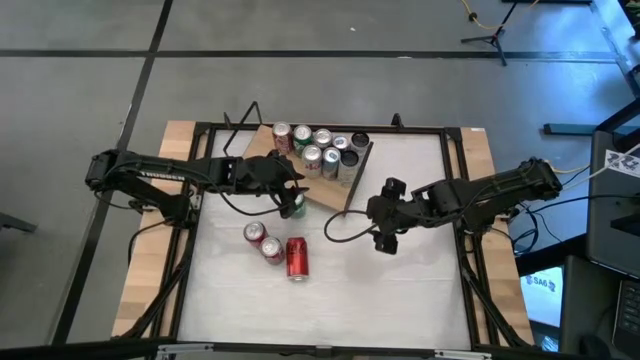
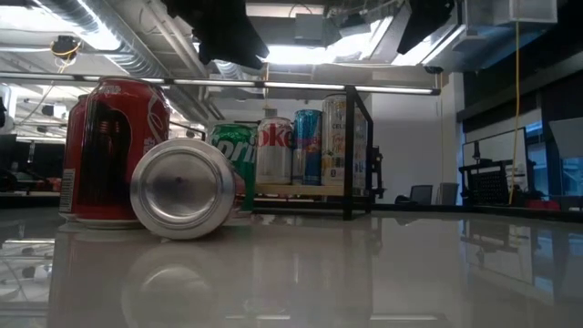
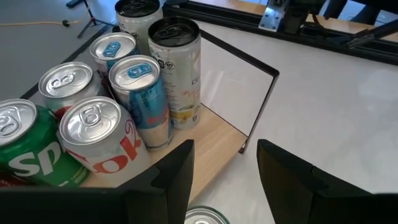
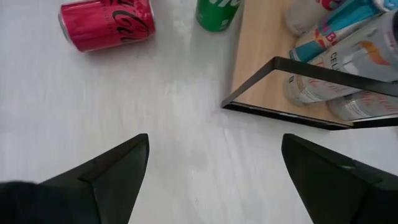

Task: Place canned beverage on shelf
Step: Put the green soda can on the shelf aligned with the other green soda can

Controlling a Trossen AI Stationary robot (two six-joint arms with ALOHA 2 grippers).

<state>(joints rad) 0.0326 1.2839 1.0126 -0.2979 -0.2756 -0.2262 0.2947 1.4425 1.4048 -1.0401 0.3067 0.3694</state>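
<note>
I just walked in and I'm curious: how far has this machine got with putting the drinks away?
Several cans already stand on the shelf. The left gripper is at the shelf's near edge, its fingers empty above a green can whose silver top shows between them. Three red cans still wait on the table, one lying on its side. The right gripper waits open over the table.

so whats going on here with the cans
A two-armed robot is stocking cans onto a small wooden shelf at the back of the table. The left gripper is at the shelf's front edge, empty above a green can, with several cans already standing on the board. Three red cans wait on the tabletop, one lying on its side. The right gripper hovers open over bare table, holding nothing.
</note>
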